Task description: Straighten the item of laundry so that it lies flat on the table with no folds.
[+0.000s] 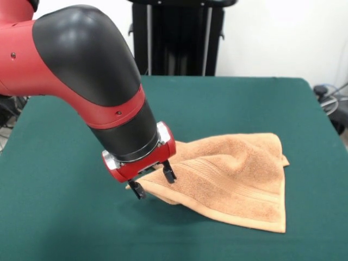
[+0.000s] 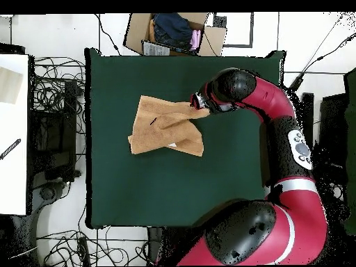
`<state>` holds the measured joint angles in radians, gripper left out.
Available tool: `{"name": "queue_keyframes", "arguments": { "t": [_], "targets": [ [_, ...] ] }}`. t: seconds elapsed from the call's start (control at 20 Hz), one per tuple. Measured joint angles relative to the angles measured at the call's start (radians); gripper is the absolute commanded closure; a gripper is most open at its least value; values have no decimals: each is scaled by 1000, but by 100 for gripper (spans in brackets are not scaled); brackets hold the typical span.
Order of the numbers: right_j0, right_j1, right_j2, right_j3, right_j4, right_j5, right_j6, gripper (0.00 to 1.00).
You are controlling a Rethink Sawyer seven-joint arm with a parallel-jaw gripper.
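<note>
The red-and-black arm's gripper, fingers parted astride the corner of the single orange-tan terry towel lying rumpled and folded mid-way across the one dark green felt table, would do best to pinch only the top layer and draw outward, low.

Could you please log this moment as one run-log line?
gripper: open, at towel corner | towel: folded, not flat | table: green
</note>
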<state>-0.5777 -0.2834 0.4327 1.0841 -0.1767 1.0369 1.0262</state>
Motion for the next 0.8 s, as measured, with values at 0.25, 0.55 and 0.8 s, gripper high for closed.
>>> {"name": "queue_keyframes", "arguments": {
  "t": [0.25,0.55,0.8],
  "targets": [
    [0,7,0,0,0,0,0,0],
    [0,22,1,0,-3,-4,0,0],
    [0,38,1,0,-6,-20,0,0]
  ]
}}
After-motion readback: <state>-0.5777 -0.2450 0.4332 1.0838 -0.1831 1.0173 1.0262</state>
